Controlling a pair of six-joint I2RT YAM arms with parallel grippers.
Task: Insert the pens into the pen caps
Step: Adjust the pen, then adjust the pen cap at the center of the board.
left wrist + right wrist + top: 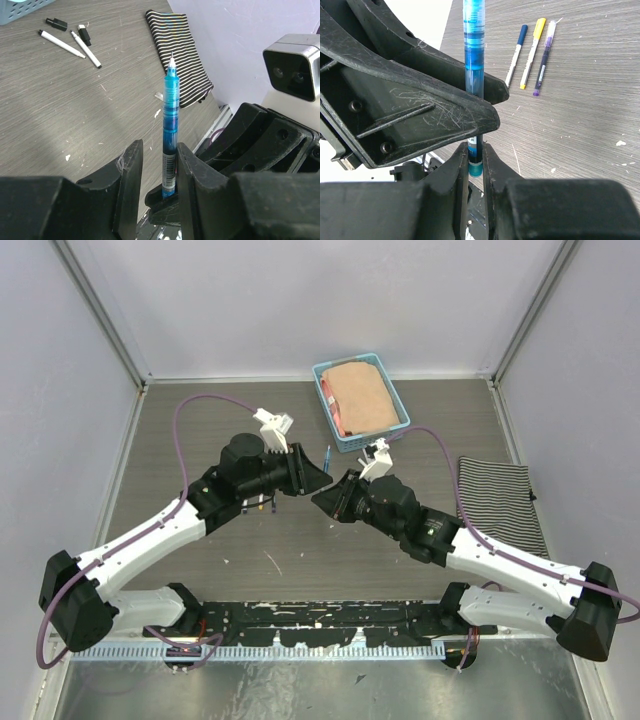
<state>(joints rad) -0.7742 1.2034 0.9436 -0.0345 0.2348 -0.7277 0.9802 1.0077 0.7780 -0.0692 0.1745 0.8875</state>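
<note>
Our right gripper (pixel 475 150) pinches narrow on the tail end of the blue pen (pixel 170 110). Our left gripper (pixel 158 148) brackets the barrel further along, jaws a little apart with a gap on one side, so we judge it not clamped. The pen hangs in the air between the two arms, its writing tip bare. Out on the table (pixel 75 115) lie two white pens (pixel 62 44) and two black caps (pixel 56 23) near the blue basket (pixel 20 10), with a striped cloth (pixel 180 55) off to one side.

The risk is leverage. With only a short end pinched, the pen could pivot or slip if the left jaws close off-centre — and a tilted tip would then miss or jam at a cap's mouth.
</note>
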